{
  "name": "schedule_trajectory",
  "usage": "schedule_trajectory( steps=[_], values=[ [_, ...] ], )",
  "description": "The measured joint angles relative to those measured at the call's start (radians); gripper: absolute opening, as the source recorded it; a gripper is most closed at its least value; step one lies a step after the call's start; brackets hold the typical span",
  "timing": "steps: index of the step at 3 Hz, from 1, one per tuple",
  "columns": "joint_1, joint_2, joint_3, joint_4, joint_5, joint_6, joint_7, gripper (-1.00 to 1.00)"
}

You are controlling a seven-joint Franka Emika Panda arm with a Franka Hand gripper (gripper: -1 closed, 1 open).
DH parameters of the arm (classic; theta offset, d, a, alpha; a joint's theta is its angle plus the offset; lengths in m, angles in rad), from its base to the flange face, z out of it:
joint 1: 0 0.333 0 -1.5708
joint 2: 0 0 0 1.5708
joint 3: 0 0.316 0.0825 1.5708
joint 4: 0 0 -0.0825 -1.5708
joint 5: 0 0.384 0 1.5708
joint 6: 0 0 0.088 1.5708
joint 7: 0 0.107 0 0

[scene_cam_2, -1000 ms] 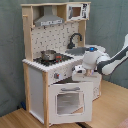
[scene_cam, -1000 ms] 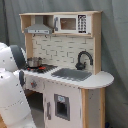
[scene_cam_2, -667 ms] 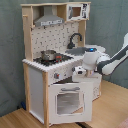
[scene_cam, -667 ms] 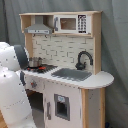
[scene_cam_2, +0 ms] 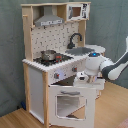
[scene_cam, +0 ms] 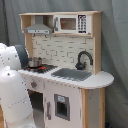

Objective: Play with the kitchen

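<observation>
The kitchen (scene_cam: 70,60) is a tall white and light-wood toy with a hood (scene_cam: 39,29), a microwave (scene_cam: 70,23), a black faucet (scene_cam: 83,59), a grey sink (scene_cam: 75,74) and a pot (scene_cam: 35,62) on the stovetop. In the second exterior view the kitchen (scene_cam_2: 55,45) stands at left, and its oven door (scene_cam_2: 70,102) hangs tilted partly open. My gripper (scene_cam_2: 81,78) sits right at that door's top edge, below the knobs, reaching in from the second exterior view's right. In the first exterior view only my white arm (scene_cam: 12,95) shows, and the gripper is hidden.
A grey curtain (scene_cam: 115,45) hangs behind the kitchen. A wooden floor (scene_cam_2: 112,107) lies in front of it. A narrow cabinet door (scene_cam: 61,107) sits under the sink. My arm's elbow (scene_cam_2: 112,67) juts out to the second exterior view's right of the counter.
My arm has shifted slightly, its wrist dropping a little by the oven door's top edge. The door is tilted further open than before.
</observation>
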Motion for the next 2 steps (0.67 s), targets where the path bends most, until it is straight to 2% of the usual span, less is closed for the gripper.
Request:
schedule_trajectory(
  steps=[2],
  values=[
    [0.0,-0.008,0.098,0.038,0.0,0.038,0.181,-1.0]
  ],
)
